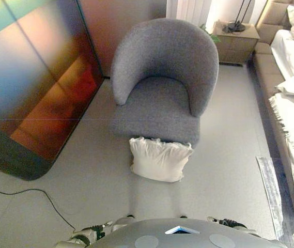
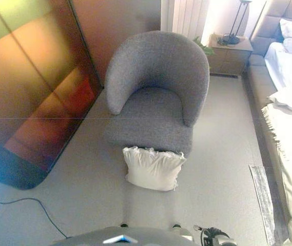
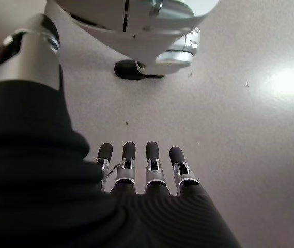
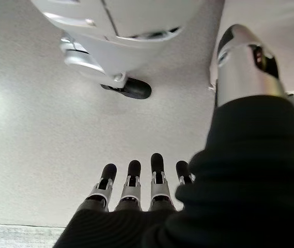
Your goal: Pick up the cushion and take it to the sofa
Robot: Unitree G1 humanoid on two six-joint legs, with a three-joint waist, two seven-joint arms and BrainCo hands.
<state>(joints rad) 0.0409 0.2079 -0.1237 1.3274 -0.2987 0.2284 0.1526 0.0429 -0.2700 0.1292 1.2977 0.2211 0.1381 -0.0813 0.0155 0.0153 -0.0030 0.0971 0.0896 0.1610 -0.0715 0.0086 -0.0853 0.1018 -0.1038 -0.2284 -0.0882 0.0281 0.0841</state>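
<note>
We have not begun: the cushion (image 1: 158, 159) lies on the floor against the armchair (image 1: 162, 82); left hand (image 3: 147, 170) and right hand (image 4: 136, 188) fingers released, empty

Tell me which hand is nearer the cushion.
Neither clearly; they look about even. The left hand and right hand hang open at the robot's sides. The cushion lies ahead between them, against the chair.

We see a soft white cloth cushion (image 1: 158, 159), a grey woven-fabric armchair (image 1: 162, 82), and a smooth, faintly glossy floor (image 1: 84, 186).
</note>
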